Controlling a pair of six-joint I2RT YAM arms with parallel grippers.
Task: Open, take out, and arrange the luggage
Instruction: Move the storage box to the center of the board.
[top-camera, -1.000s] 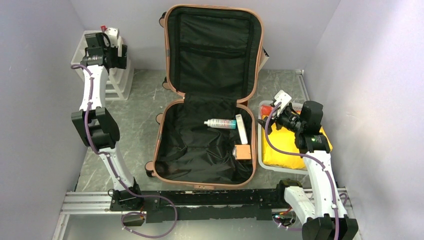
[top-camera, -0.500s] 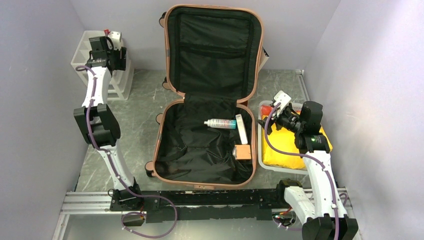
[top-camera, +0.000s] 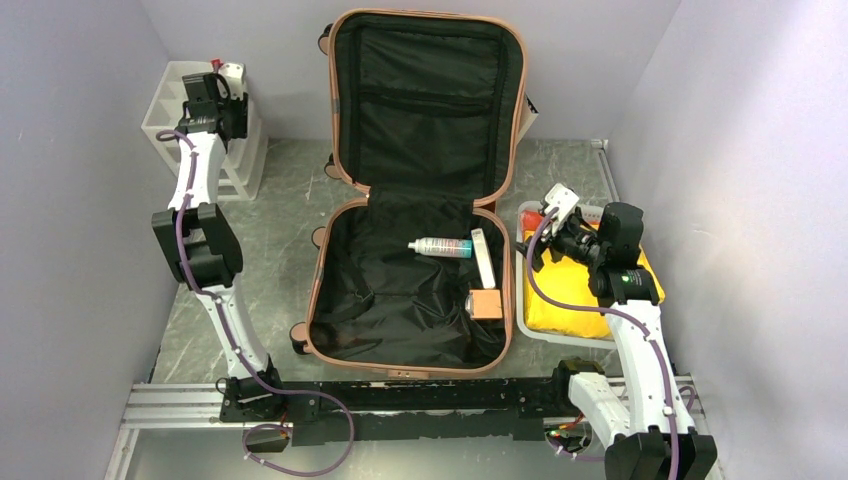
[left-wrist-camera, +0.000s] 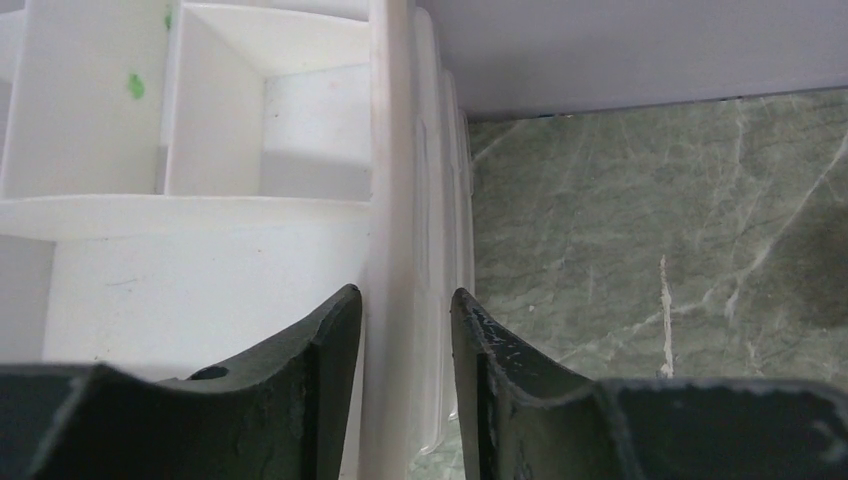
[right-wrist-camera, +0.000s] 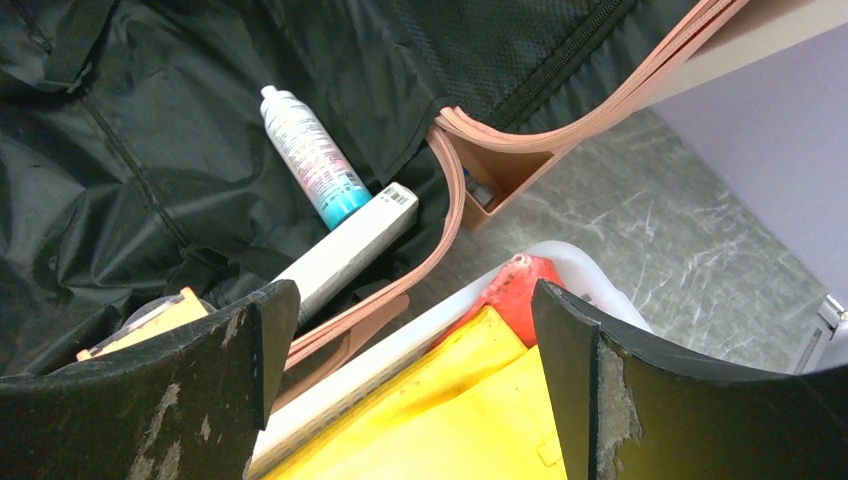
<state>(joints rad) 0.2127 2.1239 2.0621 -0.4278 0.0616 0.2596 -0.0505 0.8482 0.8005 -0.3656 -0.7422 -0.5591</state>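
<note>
Clearly mid take-out: luggage (top-camera: 385, 310) lying open mid-worktop (top-camera: 272, 232), lid (top-camera: 420, 100) propped against the back wall (top-camera: 262, 60). Inside, on black lining: spray bottle (top-camera: 440, 246), long white box (top-camera: 483, 258), small orange box (top-camera: 487, 304). Just right, white tray (top-camera: 527, 331) holding something yellow; right claw (right-wrist-camera: 408, 300) spread wide and empty above its edge. Next, probably: reach in, pinch the long white box. Far left, left claw (left-wrist-camera: 405, 298) straddling white organiser (left-wrist-camera: 210, 255) wall; not clenched, but closing or not, cannot tell.

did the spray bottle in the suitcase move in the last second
No. The spray bottle lies in the same spot in the luggage's lower half, teal end beside the long white box.
</note>
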